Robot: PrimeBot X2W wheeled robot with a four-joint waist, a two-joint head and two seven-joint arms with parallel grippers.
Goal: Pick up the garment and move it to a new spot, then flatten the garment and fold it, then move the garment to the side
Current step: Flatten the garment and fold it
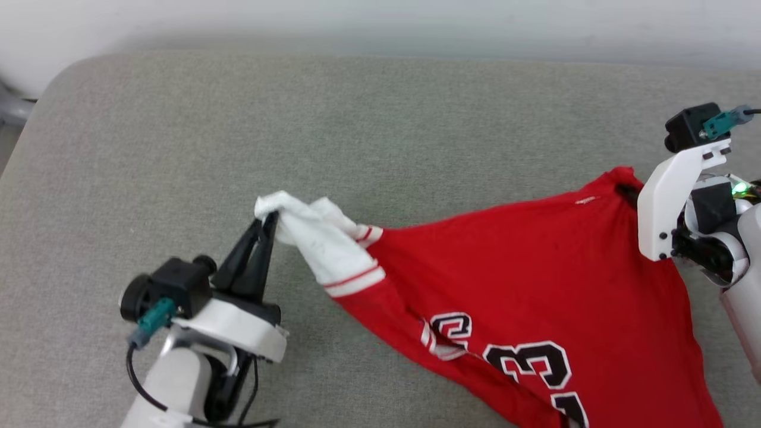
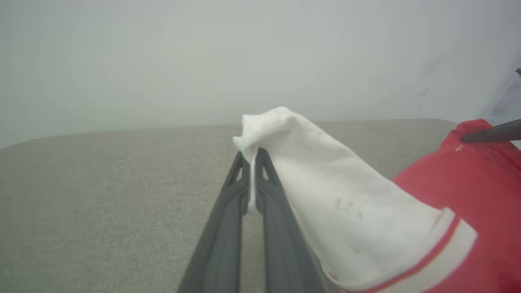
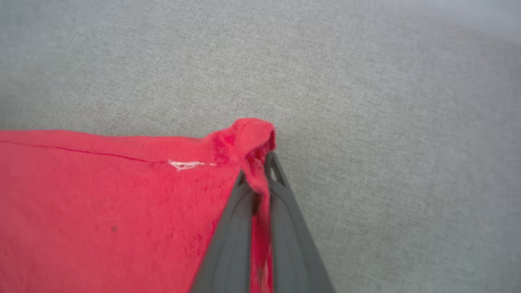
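The left end effector (image 1: pixel 269 223) pinches the shirt's (image 1: pixel 505 267) white sleeve (image 1: pixel 321 244); the right end effector (image 3: pixel 262 165) clamps a red corner. The shirt stretches between them, right of centre over the grey cushion (image 1: pixel 357 119).

Grey woven-fabric tabletop (image 1: pixel 380 131) with rounded corner at ten o'clock, pale wall (image 1: pixel 380 24) along twelve o'clock, indistinct grey shape (image 1: pixel 12 110) at nine o'clock edge

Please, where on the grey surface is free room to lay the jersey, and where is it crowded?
Free: the broad band of grey surface between the garment's upper edge and the far wall, and the left part, from the left pincer to the rounded corner. Crowded: the lower right, where the garment stretches between it and the right pincer.
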